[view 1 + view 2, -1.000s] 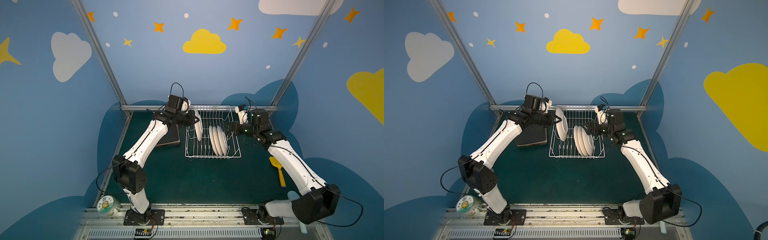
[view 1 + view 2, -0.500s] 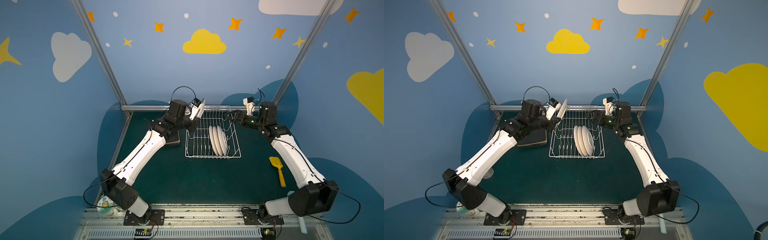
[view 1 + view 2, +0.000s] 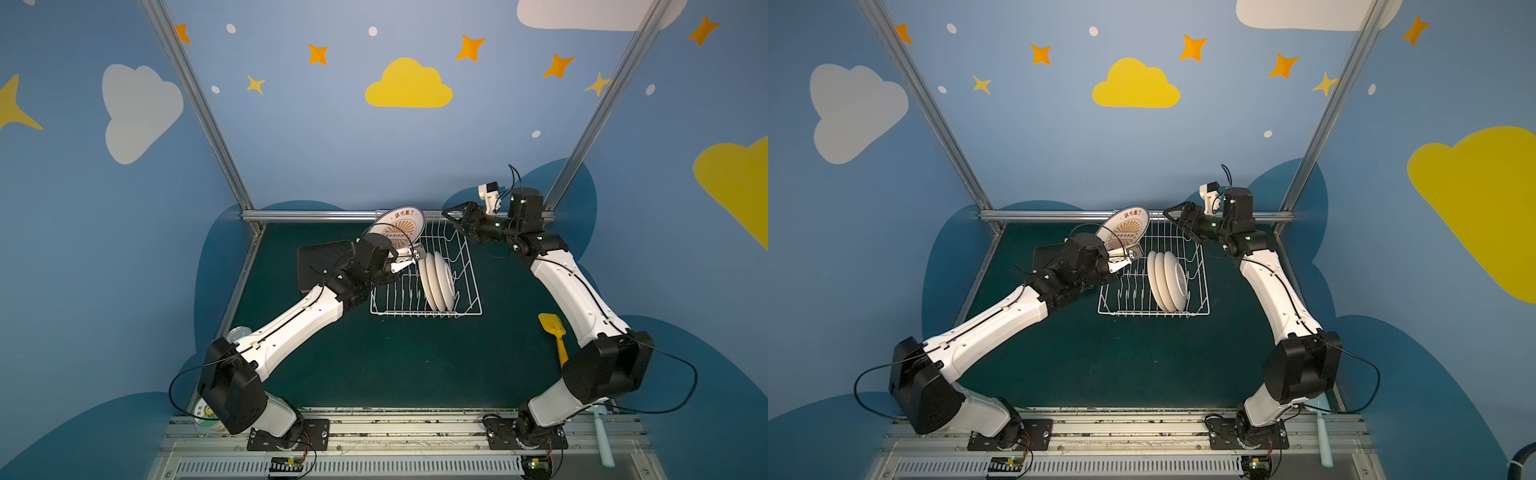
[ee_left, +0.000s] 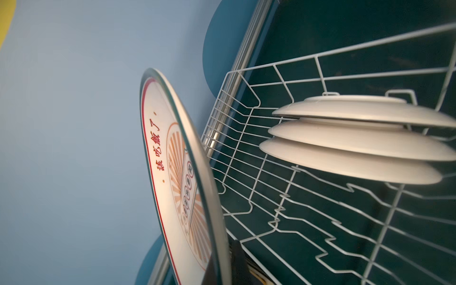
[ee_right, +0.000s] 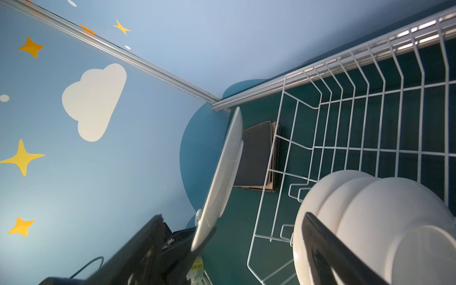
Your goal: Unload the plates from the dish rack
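Observation:
My left gripper (image 3: 409, 255) (image 3: 1125, 256) (image 4: 222, 269) is shut on the rim of a round cream plate (image 3: 397, 226) (image 3: 1127, 228) (image 4: 177, 185) with an orange sunburst centre. The plate is tilted and held above the far left of the white wire dish rack (image 3: 399, 305) (image 3: 1121, 301) (image 4: 271, 197) (image 5: 345, 118). Three round plates (image 3: 436, 280) (image 3: 1167, 280) (image 4: 357, 140) (image 5: 370, 222) stand on edge inside the rack. A black-covered book lies left of the rack. My right gripper (image 3: 455, 216) (image 3: 1173, 214) (image 5: 234, 246) hovers open and empty over the rack's far right corner.
A yellow spatula (image 3: 555, 336) lies on the green mat right of the rack, beside the right arm. A pale blue spatula (image 3: 602, 436) (image 3: 1323, 440) rests at the front right. The sunflower-label tub (image 3: 203, 415) (image 5: 196, 271) sits front left. A metal rail (image 3: 311, 215) runs behind the rack.
The left arm held the plate above the rack and tipped its printed face upward. The right gripper rose from beside the racked plates to the far right corner.

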Controlling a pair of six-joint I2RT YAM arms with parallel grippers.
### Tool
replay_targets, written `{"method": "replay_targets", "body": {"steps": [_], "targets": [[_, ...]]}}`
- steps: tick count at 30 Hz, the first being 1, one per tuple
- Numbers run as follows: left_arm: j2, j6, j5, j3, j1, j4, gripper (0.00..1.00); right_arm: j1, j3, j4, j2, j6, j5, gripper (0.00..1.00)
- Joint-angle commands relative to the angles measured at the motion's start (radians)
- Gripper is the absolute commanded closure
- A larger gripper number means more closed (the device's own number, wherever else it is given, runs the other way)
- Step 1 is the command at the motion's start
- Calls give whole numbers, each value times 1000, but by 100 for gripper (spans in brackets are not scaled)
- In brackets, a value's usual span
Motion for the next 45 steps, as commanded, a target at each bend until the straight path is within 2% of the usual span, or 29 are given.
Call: {"method": "replay_targets", "body": {"steps": [1, 10, 18, 28, 29, 30, 33, 37, 39, 43, 45], "targets": [[-28, 178, -74, -11, -20, 168, 97, 21, 32, -28, 16, 21, -11, 16], [16, 300, -118, -9, -63, 196, 97, 73, 89, -149, 84, -22, 46, 32], [42, 332, -132, -6, -91, 191, 97, 96, 123, -199, 124, -48, 58, 56], [59, 324, -160, -4, -94, 192, 96, 89, 109, -153, 135, -13, -4, 92], [62, 321, -165, -4, -94, 192, 93, 87, 102, -140, 130, -6, -7, 96], [64, 312, -171, -3, -94, 192, 85, 82, 90, -116, 125, 4, -14, 100], [72, 236, -192, 26, -94, 150, 39, 67, 35, -4, 103, 62, -51, 100], [54, 104, -177, 40, -80, 116, 8, 47, -20, 87, 73, 105, -53, 100], [26, 16, -143, 39, -64, 100, 1, 37, -27, 99, 66, 105, -51, 100], [-46, -199, -37, 40, -9, 49, 0, 23, -40, 122, 52, 105, -40, 100], [-91, -358, 58, 45, 43, 8, 0, 19, -47, 135, 45, 101, -32, 100]]}}
